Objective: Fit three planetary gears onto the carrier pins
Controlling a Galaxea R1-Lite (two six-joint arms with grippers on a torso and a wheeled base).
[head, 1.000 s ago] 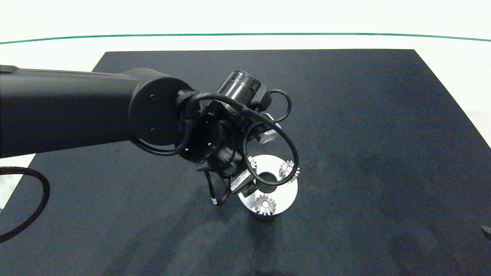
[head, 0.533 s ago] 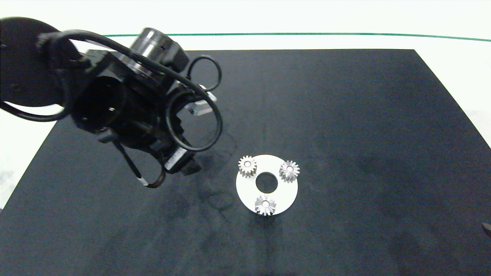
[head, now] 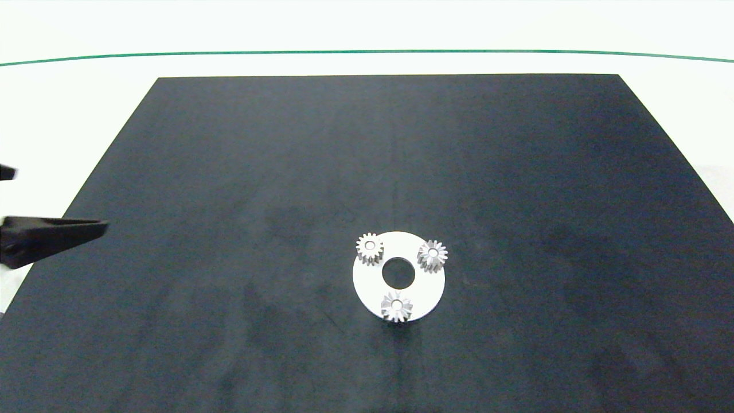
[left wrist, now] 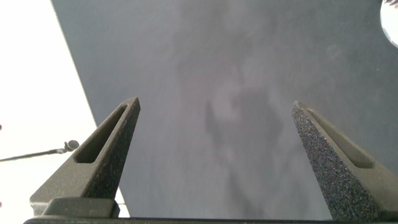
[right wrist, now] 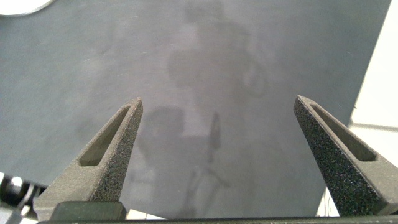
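Looking down from the head camera, I've got the white disc (head: 423,295) sitting on the black mat (head: 516,172), a little toward the near side of centre. All 3 planetary gears (head: 370,249) are seated on it in a triangle around the big centre hole, 1 at the far left, 1 at the far right (head: 432,255), 1 at the near edge (head: 397,307). Each gear's bore shows a pale spot, so I read the carrier pins (head: 370,245) as poking up through them.

My left gripper (left wrist: 214,115) is way out at the mat's left edge, well apart from the disc, fingers spread wide with nothing between them. Its wrist camera catches only a sliver of the disc (left wrist: 392,18) at the frame's corner.

My right gripper (right wrist: 217,112) isn't in the head view. Its wrist camera shows the fingers wide apart over bare mat, empty, with only a pale sliver at the frame's corner.
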